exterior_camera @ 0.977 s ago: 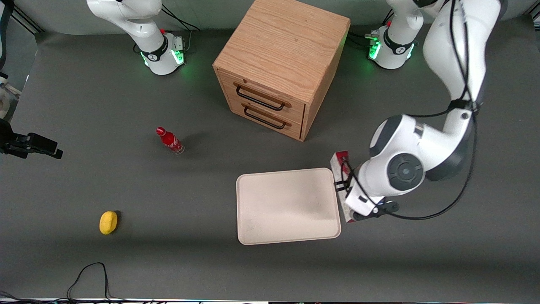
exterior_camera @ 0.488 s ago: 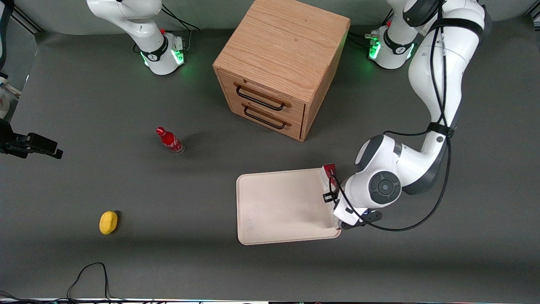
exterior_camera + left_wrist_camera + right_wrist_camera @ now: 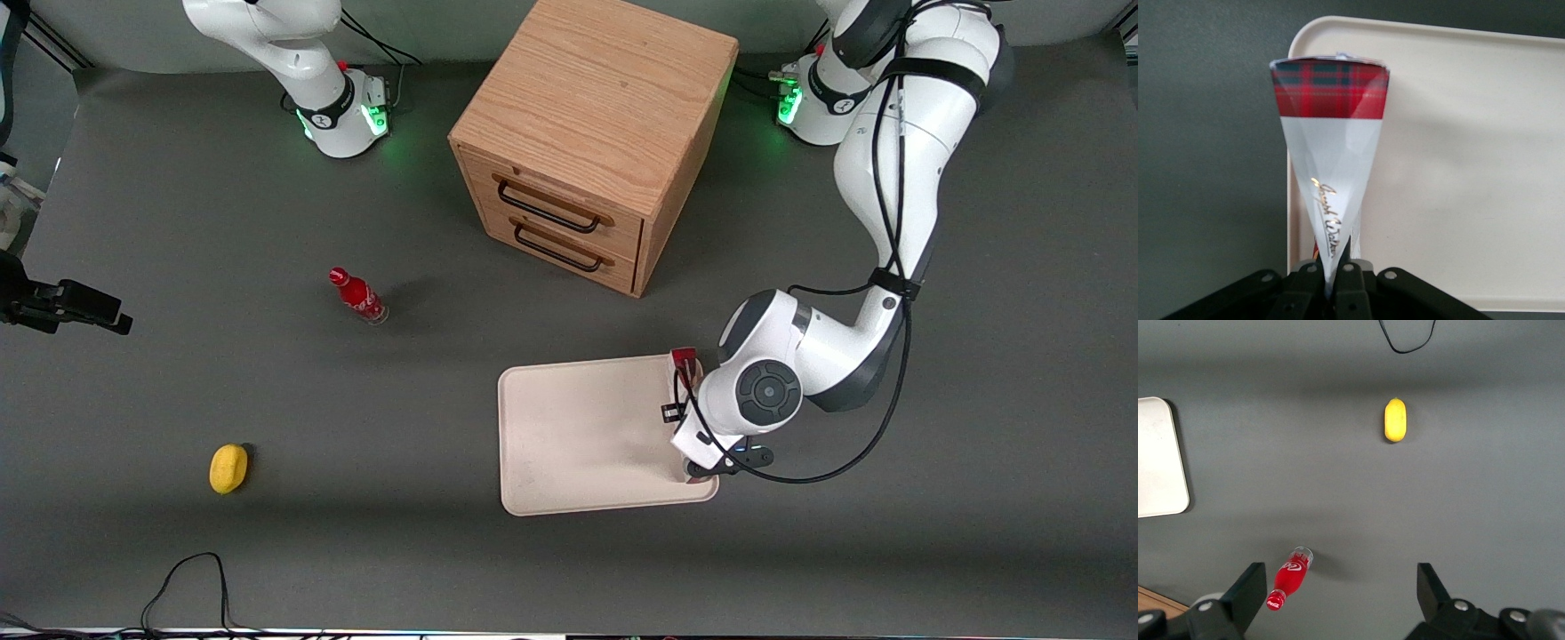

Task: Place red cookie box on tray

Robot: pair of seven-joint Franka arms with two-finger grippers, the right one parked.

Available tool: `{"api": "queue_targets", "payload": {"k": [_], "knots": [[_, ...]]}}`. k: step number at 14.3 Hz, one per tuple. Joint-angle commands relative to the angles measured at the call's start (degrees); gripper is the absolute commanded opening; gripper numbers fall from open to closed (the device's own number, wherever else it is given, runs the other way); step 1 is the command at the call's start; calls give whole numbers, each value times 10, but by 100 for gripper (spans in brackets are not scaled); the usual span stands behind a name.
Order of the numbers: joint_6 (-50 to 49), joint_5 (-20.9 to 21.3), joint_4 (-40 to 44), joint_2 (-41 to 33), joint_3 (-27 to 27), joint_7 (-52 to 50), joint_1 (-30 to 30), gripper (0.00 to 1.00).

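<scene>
We logged the working arm folded down from its base, elbow high, forearm dropping to a wrist that sat over the tray's [image 3: 587, 436] edge toward the working arm's end of the table [image 3: 267, 533]. The hand [image 3: 689, 418] pointed straight down and lay mostly under the wrist housing in the front view. In the wrist view the hand [image 3: 1338, 270] was clamped on the red cookie box [image 3: 1330, 167], fingers [image 3: 1350, 280] pinched onto its narrow edge. The box ran lengthwise away from the wrist camera, its tartan red end farthest out, pale face with gold script showing. It hung above the tray [image 3: 1458, 167], along the rim; we could not tell whether it touched the tray. From the front, only the box's red end [image 3: 683, 358] showed, at about 12 o'clock from the hand.

Wooden drawer cabinet [image 3: 591, 142] stood at 12 o'clock from the tray, well apart. Small red bottle [image 3: 357, 296] and a yellow object [image 3: 228, 468] lay toward the parked arm's end.
</scene>
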Motion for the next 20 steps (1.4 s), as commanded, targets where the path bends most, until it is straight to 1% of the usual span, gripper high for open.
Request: {"api": "queue_targets", "payload": {"k": [1,2,3,4,5,9,11,13,16,18,20], "knots": [[10,4,19,12,5,8,-5,0],[9,3,20,11,4,6,-5,0],[9,1,20,11,4,5,-4,21],[9,1,20,11,4,5,-4,87],[7,0,20,9,4,4,-3,100],[-4,1,17,-12,4,1,7,100],[-39,2,-21,-61,-3,10,37,100],[-70,2,-66,-124,0,17,52,100],[-81,1,-170,-240,-1,36,95,100],[-103,-2,-223,-305,-1,81,123,100],[-147,-33,-247,-360,5,128,146,100]]}}
